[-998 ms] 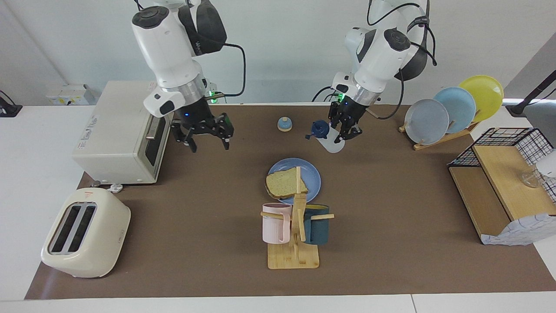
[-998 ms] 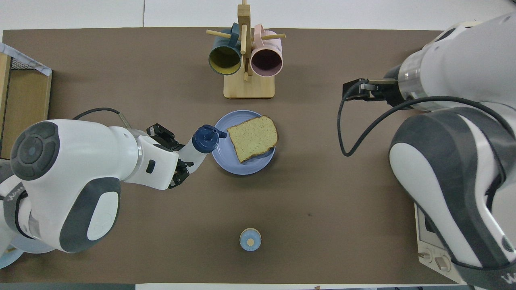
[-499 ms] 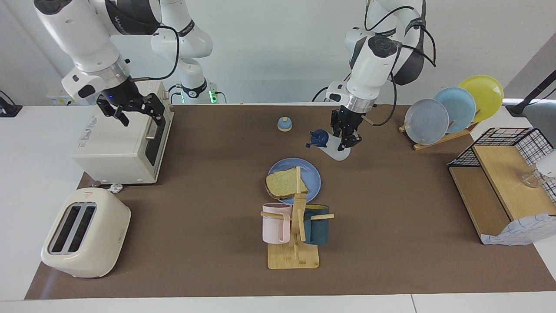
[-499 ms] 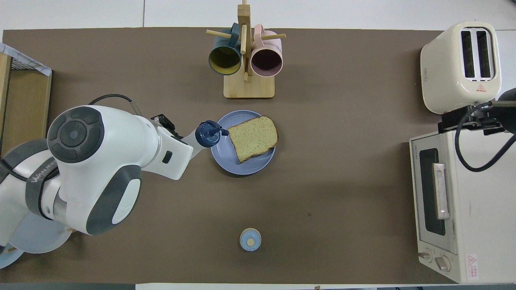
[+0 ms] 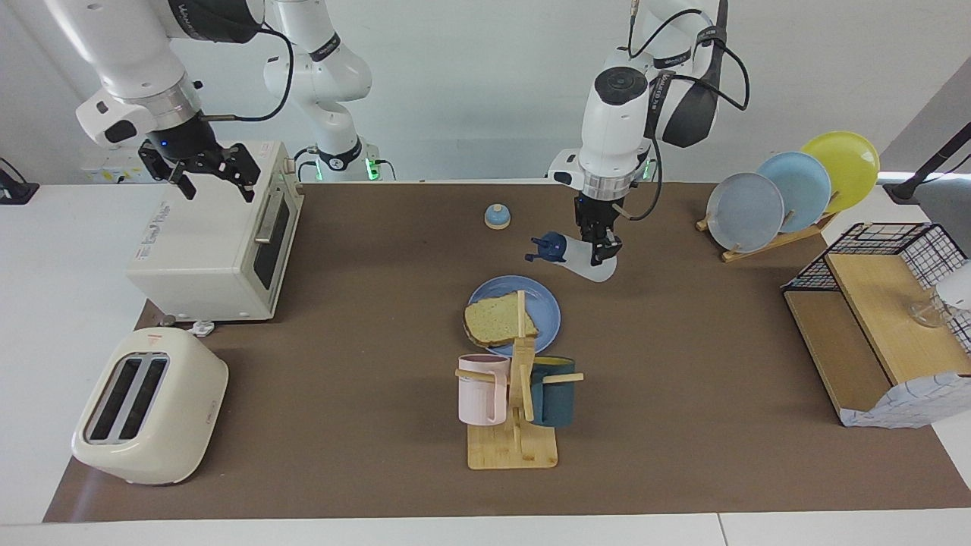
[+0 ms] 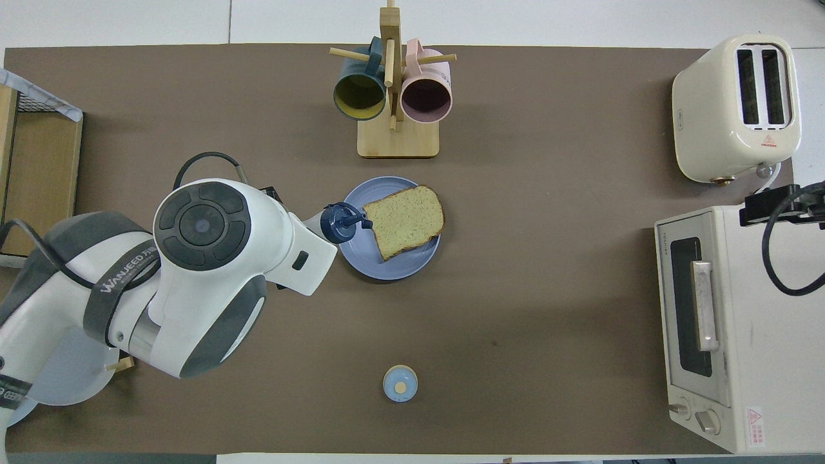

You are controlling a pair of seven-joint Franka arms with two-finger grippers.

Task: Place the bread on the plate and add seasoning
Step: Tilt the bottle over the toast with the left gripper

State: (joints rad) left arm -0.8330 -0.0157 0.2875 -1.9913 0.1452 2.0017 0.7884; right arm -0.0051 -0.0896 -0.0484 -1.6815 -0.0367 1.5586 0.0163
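Reading the table as a dial centred on the plate (image 6: 361,261), with twelve pointing away from the robots, you are seeing one bell (image 6: 399,383) sitting nearest them at six o'clock. At about eight o'clock three spare plates (image 5: 789,189) are standing in one rack. At three o'clock the right gripper (image 5: 218,186) is waiting with fingers spread and empty over the one toaster oven (image 5: 205,250).

At nine o'clock the left gripper (image 5: 601,254) is clenching the one seasoning bottle (image 5: 580,258). It is holding the bottle in the air, tipped over, with the navy cap aiming at the plate's nine o'clock rim. The one slice of bread (image 6: 405,220) is already lying on the single blue plate, overhanging its rim toward one o'clock.

So you are working the seasoning step, I judge. Next you are probably needing to carry the spout over the bread itself, tip it further and shake.

At twelve o'clock two mugs (image 6: 393,96) are hanging on one wooden stand. One toaster (image 6: 737,106) is sitting at two o'clock.
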